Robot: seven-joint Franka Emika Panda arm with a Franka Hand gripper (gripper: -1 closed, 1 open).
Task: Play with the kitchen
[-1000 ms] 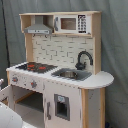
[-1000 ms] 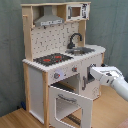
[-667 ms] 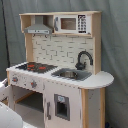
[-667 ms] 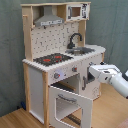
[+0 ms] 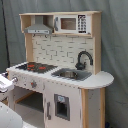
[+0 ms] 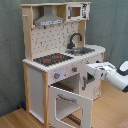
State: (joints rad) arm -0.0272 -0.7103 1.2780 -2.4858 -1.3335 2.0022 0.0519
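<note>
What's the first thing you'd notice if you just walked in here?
The kitchen fills the middle of both exterior views. On its counter, the black hob with red rings sits beside the sink with the black faucet. In the second exterior view, the oven door hangs open and the white robot arm reaches in from the right.

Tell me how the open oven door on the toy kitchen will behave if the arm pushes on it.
The oven door hangs open at the front of the kitchen, so it would probably swing on its hinge rather than resist. It looks like a thin, stiff panel with a window cutout, likely light. The kitchen is tall and narrow; a hard shove from the gripper might rock it.
</note>
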